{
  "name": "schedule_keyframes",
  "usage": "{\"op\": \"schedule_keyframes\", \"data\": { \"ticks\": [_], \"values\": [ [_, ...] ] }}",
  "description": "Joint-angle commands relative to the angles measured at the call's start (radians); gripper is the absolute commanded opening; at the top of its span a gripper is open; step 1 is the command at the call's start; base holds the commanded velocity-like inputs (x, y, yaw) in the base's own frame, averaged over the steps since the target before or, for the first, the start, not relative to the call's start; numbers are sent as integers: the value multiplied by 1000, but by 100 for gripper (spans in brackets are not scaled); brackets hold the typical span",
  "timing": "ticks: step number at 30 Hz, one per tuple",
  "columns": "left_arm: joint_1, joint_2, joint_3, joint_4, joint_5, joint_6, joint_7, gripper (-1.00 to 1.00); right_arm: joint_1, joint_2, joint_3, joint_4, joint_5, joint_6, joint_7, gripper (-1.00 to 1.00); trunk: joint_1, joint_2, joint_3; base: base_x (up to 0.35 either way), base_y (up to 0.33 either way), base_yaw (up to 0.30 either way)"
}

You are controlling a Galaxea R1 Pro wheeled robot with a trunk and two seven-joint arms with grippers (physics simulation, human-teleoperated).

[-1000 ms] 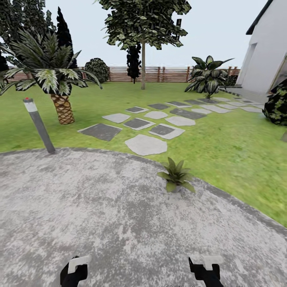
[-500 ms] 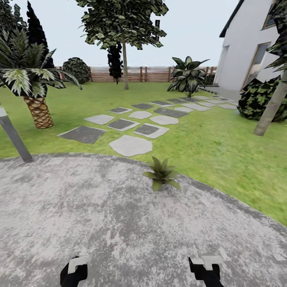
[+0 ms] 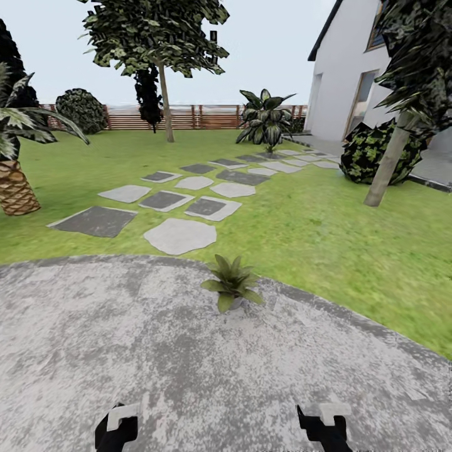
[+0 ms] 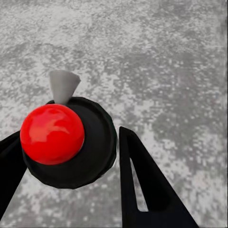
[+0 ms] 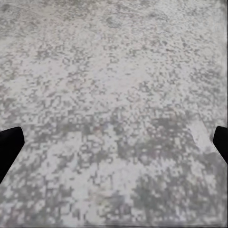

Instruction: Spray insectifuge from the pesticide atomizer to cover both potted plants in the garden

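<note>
Camera panned right; potted plant [image 3: 230, 288] sits at patio [image 3: 125, 351] edge.

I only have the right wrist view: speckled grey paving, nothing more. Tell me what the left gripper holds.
Observer: The left gripper is closed on the pesticide atomizer, a dark round bottle with a red ball top and pale grey nozzle.
Operator: Give me the nearest plant.
Observer: A small green potted plant stands ahead at the round grey patio's edge.
Operator: Report what's beyond it.
Observer: Irregular grey stepping stones cross the lawn towards a brown slatted fence.
</note>
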Motion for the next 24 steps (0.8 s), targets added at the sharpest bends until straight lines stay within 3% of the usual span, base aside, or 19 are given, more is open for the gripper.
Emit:
{"op": "schedule_keyframes", "data": {
  "ticks": [1,12,20,24],
  "values": [
    [0,0,-2,0,7,-3,0,-100,-1,0,0,1,0,-3,0,100,0,0,-1,3,0,-267],
    [0,0,-2,0,7,-2,1,-100,-1,0,0,1,0,-3,0,100,0,0,-1,61,0,-251],
    [0,0,-2,0,7,-3,1,-100,-1,3,0,1,0,-4,0,100,0,0,-1,307,0,-33],
    [0,1,1,-5,8,-1,1,-100,-1,-5,-1,31,1,-3,-2,100,0,0,-1,41,0,0]
  ]
}}
